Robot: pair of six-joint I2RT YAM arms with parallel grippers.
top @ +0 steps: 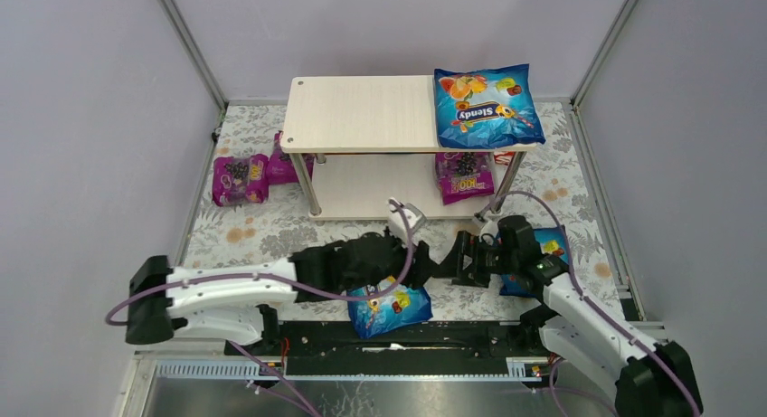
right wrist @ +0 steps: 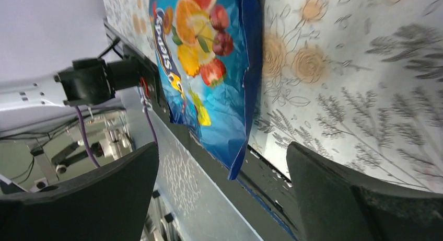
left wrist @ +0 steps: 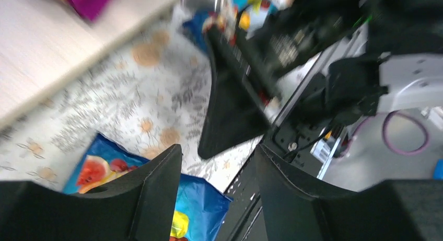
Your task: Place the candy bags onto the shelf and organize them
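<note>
One blue candy bag lies on the right end of the shelf's top board, and a magenta bag sits on the lower board. Two more magenta bags lie on the mat left of the shelf. A blue bag rests at the table's front edge, seen under my left fingers as the blue bag and ahead in the right wrist view as the blue bag. My left gripper hangs well above it, open and holding nothing. My right gripper faces it, wide open and holding nothing. Another blue bag lies partly under the right arm.
The two grippers nearly meet tip to tip in front of the shelf; the right gripper's black finger fills the middle of the left wrist view. A black rail runs along the near edge. Metal frame posts and grey walls close in the floral mat.
</note>
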